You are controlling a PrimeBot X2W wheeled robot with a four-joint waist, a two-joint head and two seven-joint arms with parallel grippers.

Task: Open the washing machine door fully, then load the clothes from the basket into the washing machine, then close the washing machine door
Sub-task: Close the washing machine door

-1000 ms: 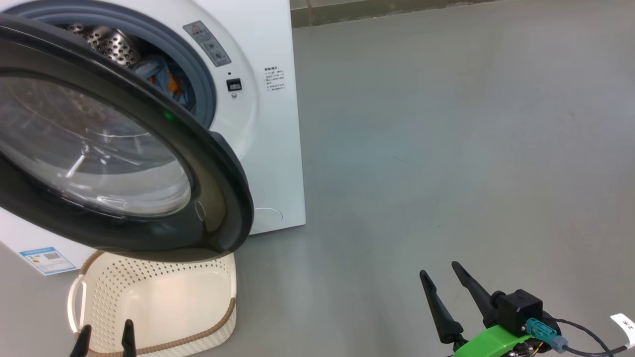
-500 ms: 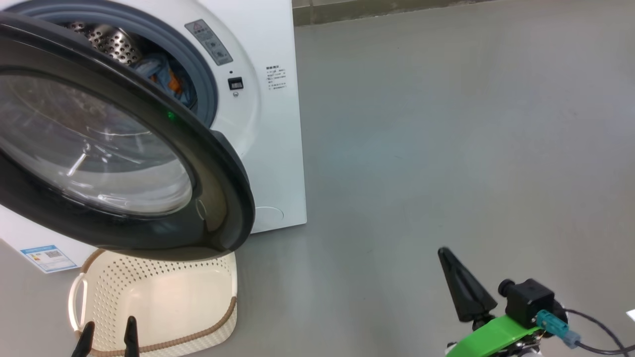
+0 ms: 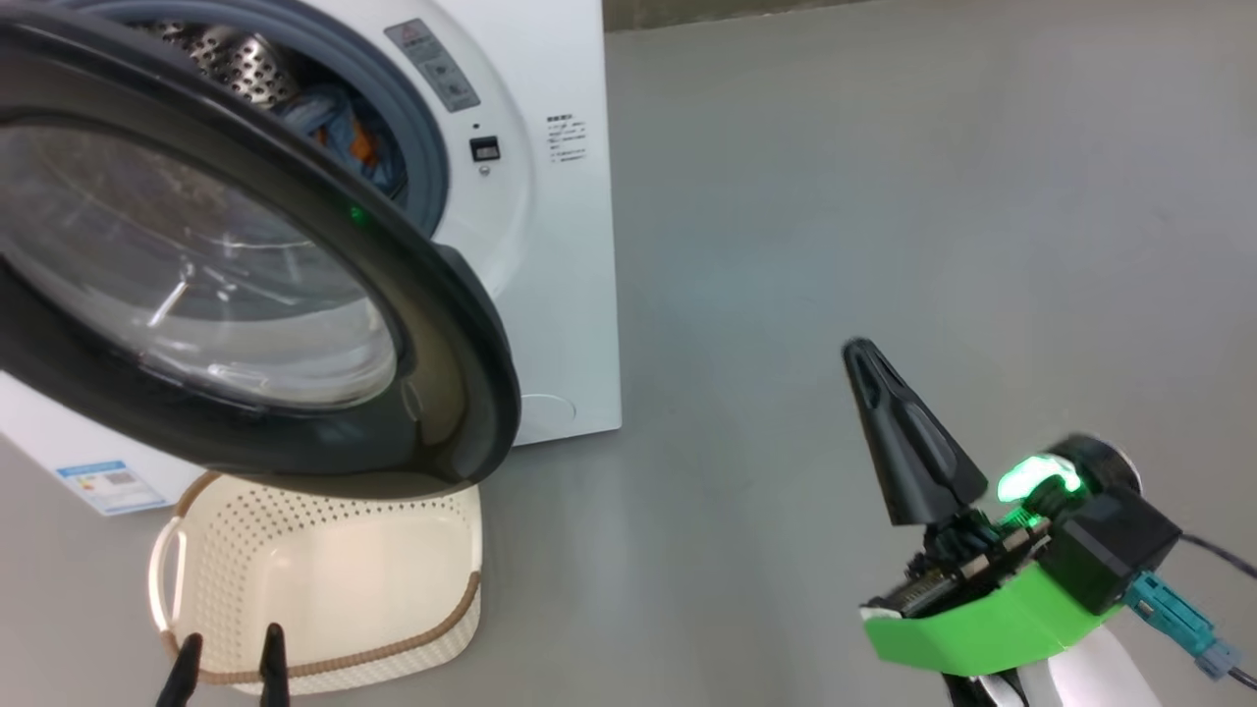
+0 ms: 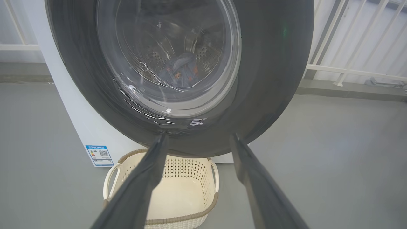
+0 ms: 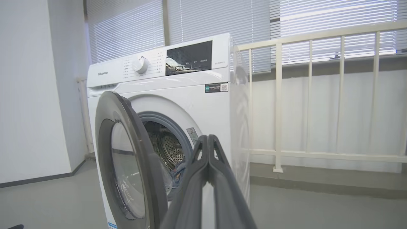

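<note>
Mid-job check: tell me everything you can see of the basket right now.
The basket is a rounded-rectangular tub of cream-white perforated plastic with a brown woven-look rim and a looped handle on each side. It stands upright on the grey floor, right in front of the washing machine, its far end tucked under the open door. It is empty; its bare bottom shows. The left gripper, open, hovers by its near rim; whether it touches is unclear.

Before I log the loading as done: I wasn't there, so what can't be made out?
Head view: most of the clothes, hidden by the washing machine door.
Head view: basket, far end under the door.
Left wrist view: clothes blurred through the glass.
Head view: blue label, print too small.
</note>
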